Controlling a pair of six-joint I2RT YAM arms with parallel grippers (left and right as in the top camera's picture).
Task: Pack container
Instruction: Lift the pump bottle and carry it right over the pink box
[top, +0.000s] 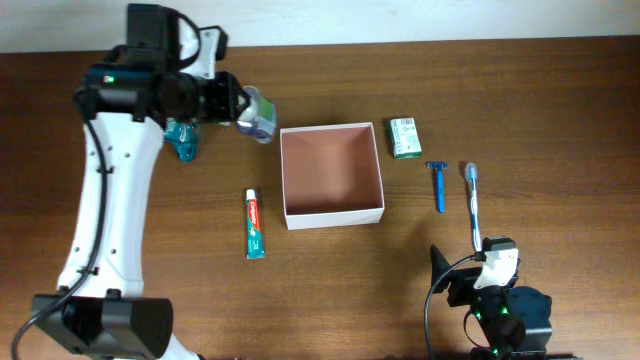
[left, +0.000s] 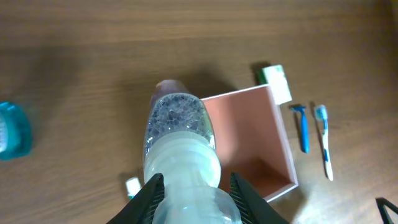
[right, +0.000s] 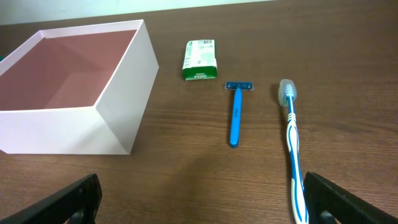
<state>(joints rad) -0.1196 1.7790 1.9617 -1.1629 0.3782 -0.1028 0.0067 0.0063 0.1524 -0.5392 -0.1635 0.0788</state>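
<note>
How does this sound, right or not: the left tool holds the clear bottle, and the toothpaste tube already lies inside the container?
Not right. The toothpaste tube lies on the table to the left of the container, not inside it; the overhead view shows the container empty. The left tool does hold the clear bottle.

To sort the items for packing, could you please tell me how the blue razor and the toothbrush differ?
The razor is shorter and all blue, with a bare T-shaped head; the toothbrush is longer, white and blue, with a clear cap over its head. The razor lies nearer the container; the toothbrush farther out. Both lie flat on the table, roughly parallel.
</note>
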